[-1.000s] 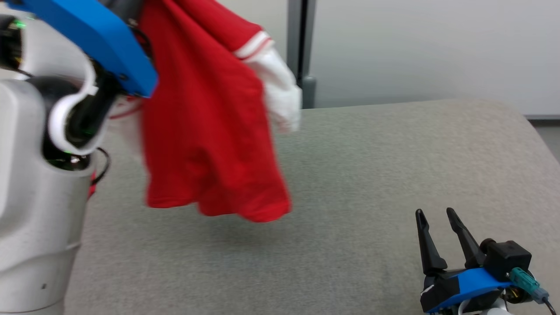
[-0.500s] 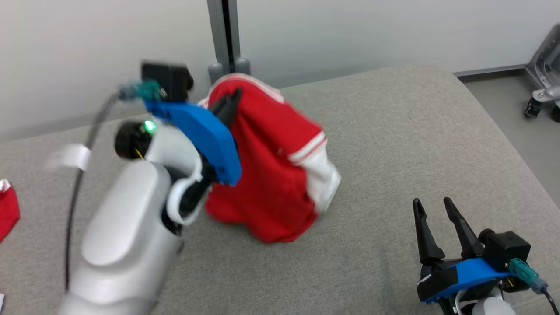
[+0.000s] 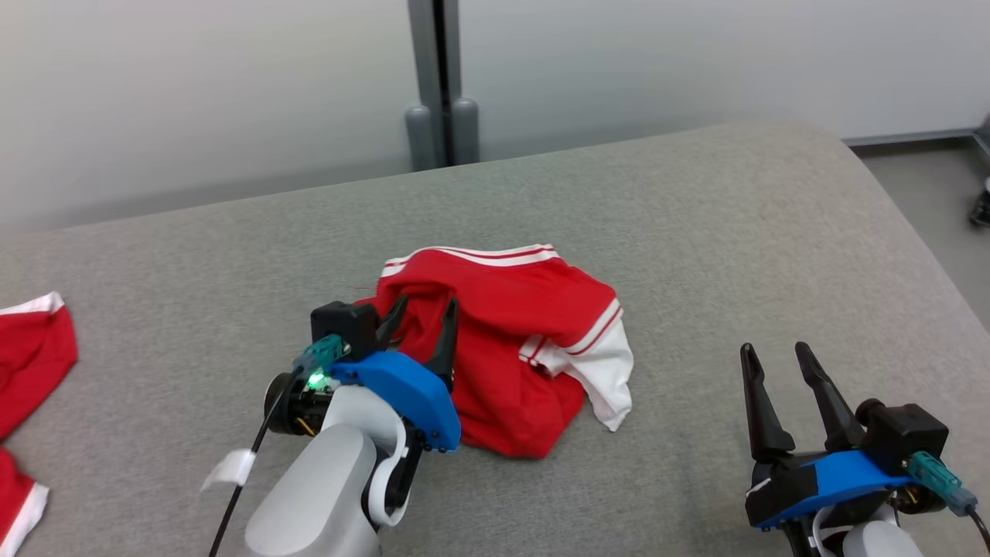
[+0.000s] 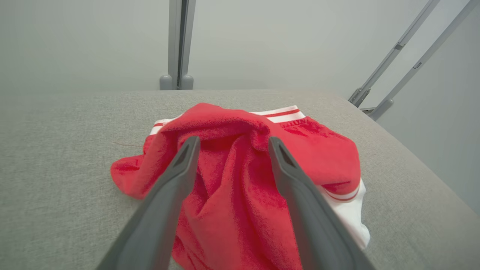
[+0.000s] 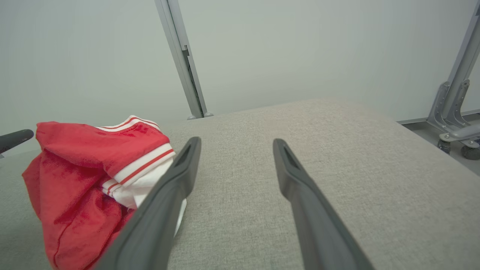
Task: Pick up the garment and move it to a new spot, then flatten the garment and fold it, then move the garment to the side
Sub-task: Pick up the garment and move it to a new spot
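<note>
Head view placed the red garment (image 3: 510,340) in a crumpled heap near the middle of the grey padded surface (image 3: 696,232), with one white, stripe-trimmed sleeve spilling toward the right. The left gripper (image 3: 426,303) stood at the heap's left edge, jaws spread wide and nothing clamped between them. In the left wrist view its fingers (image 4: 176,176) framed a raised fold of red cloth; whether the tips touched the fabric could not be determined. The left forearm rose from the lower edge of the head view and angled forward, wrist low over the surface. The right gripper (image 3: 773,350) sat at the lower right, fingers pointing away from the robot, jaws equally wide and empty, well apart from the garment. A second red cloth (image 3: 31,348) lay at the far left edge. Assessment: with the garment lying free on the surface, the relocation step was judged done and flattening was in hand. The next move called for locating two separate edges, such as the striped band on the far side, with one gripper taking each and drawing them apart. The heap concealed most edges.
</note>
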Tool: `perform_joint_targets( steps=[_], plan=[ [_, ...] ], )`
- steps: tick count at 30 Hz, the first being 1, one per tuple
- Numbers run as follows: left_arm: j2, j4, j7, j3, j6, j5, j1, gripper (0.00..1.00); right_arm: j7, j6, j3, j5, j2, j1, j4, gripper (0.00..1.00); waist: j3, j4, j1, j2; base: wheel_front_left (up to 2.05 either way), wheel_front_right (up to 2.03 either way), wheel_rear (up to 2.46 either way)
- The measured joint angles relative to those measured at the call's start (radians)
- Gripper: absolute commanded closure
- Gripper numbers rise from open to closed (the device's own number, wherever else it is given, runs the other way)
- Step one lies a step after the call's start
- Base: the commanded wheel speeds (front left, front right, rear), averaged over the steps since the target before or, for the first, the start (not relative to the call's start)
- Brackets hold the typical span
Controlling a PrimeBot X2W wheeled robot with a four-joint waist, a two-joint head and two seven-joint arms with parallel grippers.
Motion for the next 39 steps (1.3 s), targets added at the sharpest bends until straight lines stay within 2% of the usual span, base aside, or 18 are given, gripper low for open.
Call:
perform_joint_targets(
  steps=[5, 7, 11, 13, 17, 21, 28, 39],
  plan=[
    [0.01, -0.021, -0.166, 0.009, -0.019, 0.02, 0.042, 0.0, 0.006, 0.0, -0.013, -0.013, 0.0, 0.017, -0.013, 0.0, -0.021, 0.051, -0.0001, 0.0, 0.0, 0.0, 0.0],
    [0.025, -0.045, -0.202, 0.027, -0.019, 0.02, 0.069, 0.0, 0.014, 0.0, -0.021, -0.013, -0.001, 0.021, -0.017, 0.0, -0.031, 0.07, -0.0001, 0.0, 0.0, 0.0, 0.0],
    [0.044, -0.126, -0.228, 0.097, -0.017, 0.017, 0.147, 0.0, 0.023, 0.0, -0.026, -0.013, 0.0, 0.037, -0.022, 0.0, -0.054, 0.102, -0.0001, 0.0, 0.0, 0.0, 0.0],
    [0.042, -0.216, -0.23, 0.167, -0.017, 0.023, 0.194, 0.0, 0.027, 0.0, -0.031, -0.013, 0.0, 0.042, -0.025, 0.0, -0.065, 0.117, -0.0001, 0.0, 0.0, 0.0, 0.0],
    [0.035, -0.362, -0.231, 0.294, -0.018, 0.095, 0.309, 0.0, 0.037, 0.0, -0.038, -0.013, 0.0, 0.06, -0.031, 0.0, -0.082, 0.139, -0.0001, 0.0, 0.0, 0.0, 0.0],
    [0.037, -0.417, -0.231, 0.363, -0.029, 0.195, 0.392, 0.0, 0.048, 0.0, -0.045, -0.014, 0.0, 0.07, -0.045, 0.0, -0.091, 0.156, -0.0001, 0.0, 0.0, 0.0, 0.0],
    [0.056, -0.404, -0.231, 0.397, -0.005, 0.321, 0.484, 0.0, 0.062, 0.0, -0.057, -0.039, 0.0, 0.088, -0.047, 0.0, -0.112, 0.173, -0.0001, -0.0001, 0.0, 0.0, 0.0],
    [0.083, -0.334, -0.22, 0.402, -0.029, 0.32, 0.541, 0.0, 0.098, 0.0, -0.072, -0.04, 0.0, 0.123, -0.036, 0.0, -0.127, 0.183, -0.0001, -0.0001, 0.0, 0.0, 0.0]
  ],
)
